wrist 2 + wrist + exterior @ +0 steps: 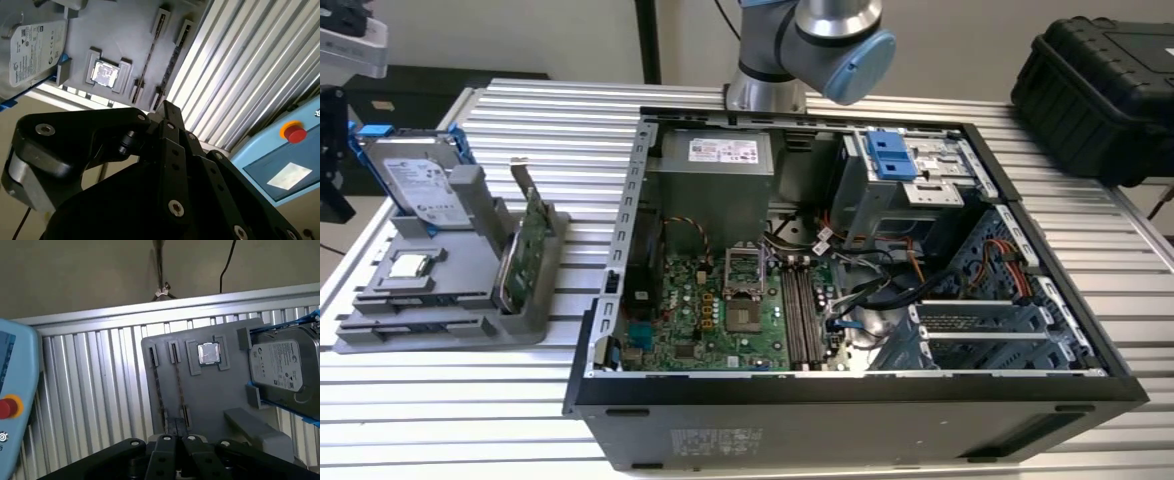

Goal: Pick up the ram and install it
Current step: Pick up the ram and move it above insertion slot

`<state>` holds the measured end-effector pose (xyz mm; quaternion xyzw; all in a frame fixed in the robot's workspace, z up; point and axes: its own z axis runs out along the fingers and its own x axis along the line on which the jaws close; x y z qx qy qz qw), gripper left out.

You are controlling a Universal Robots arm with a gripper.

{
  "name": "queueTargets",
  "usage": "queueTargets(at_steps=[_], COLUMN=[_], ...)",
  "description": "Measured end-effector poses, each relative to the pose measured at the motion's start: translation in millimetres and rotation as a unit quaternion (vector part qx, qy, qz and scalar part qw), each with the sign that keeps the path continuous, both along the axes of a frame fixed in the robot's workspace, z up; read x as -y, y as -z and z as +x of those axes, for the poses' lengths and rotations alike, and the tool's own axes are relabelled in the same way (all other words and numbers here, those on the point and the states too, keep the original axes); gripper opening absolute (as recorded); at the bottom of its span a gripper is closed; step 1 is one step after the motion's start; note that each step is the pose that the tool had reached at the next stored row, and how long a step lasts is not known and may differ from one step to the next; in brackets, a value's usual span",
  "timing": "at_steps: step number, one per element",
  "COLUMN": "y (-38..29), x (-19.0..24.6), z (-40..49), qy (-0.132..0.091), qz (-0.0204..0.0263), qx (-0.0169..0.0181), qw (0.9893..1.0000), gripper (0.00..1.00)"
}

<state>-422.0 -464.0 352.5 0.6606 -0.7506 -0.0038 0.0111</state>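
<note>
Hand (175,436) by ram (158,385) in gray holder (210,400); hand closed, not gripping.

I read the ram (159,387) in the first wrist view as a thin dark stick dotted with small chips, seen edge-on. It stands on its long edge in the gray holder (225,390), in the slot nearest the holder's outer edge.
</note>
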Motion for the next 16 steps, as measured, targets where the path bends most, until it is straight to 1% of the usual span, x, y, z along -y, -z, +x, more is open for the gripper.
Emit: queueTargets(at_steps=[4,16], y=[0.5,14.7], x=[0.0,-0.3], z=[0.0,0.0], qy=[0.000,0.000], qz=[0.0001,-0.0021], qx=[0.0002,0.0005], qw=[1.0000,1.0000], gripper=[0.00,0.00])
